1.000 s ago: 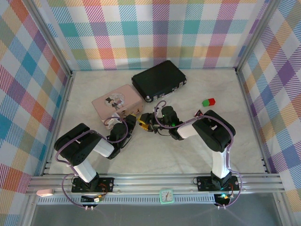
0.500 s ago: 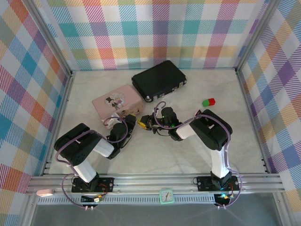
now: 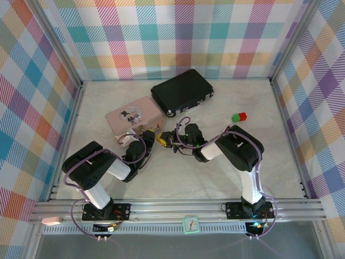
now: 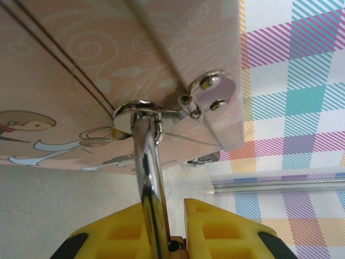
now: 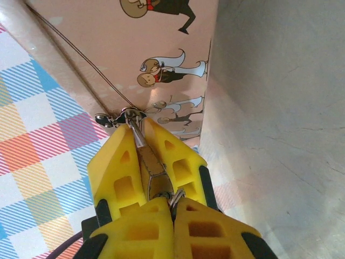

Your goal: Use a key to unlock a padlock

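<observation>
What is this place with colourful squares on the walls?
Probably a robot practice booth: the left arm and right arm bolted to a metal rail, checked walls round a small table, and props like a pink box and black case.

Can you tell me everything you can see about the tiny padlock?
The padlock is tiny, with a brass-coloured metal body and a shiny silver shackle. The shackle hooks through a metal loop on the pink box, so it sits at the box's edge. The left end effector pinches it between yellow fingers. At its bottom end, the right end effector holds a silvery bit against it, probably the key. I cannot tell if it is locked.
</observation>
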### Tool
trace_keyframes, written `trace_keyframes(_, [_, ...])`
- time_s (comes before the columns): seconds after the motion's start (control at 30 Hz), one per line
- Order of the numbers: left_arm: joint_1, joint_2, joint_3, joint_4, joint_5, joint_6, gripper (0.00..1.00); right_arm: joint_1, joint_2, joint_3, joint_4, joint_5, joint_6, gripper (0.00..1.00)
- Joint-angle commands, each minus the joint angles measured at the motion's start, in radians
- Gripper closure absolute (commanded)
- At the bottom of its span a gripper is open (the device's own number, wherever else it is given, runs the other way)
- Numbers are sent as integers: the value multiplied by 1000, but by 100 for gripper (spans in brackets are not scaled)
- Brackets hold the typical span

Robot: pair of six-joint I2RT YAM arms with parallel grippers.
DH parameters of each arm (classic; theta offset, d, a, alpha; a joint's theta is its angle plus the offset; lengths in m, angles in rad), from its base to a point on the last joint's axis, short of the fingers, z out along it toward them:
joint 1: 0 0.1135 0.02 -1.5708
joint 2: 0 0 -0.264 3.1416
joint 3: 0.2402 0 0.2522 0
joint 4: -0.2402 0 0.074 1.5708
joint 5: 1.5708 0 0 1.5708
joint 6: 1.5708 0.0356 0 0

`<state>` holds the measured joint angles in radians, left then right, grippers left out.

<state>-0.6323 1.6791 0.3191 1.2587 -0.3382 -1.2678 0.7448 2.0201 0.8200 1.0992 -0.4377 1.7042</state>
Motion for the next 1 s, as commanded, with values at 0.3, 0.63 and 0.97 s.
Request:
trace_keyframes(0.3, [-10, -50, 28, 104, 172, 230, 100, 7, -59, 57, 307, 119, 497, 100])
trace_keyframes(0.63, [28, 38, 53, 125, 341, 368, 100, 3, -109, 172, 309, 132, 769, 100])
trace_keyframes(0.97, [28, 11, 32, 119, 296, 377, 100, 9, -104, 60, 309, 157, 762, 100])
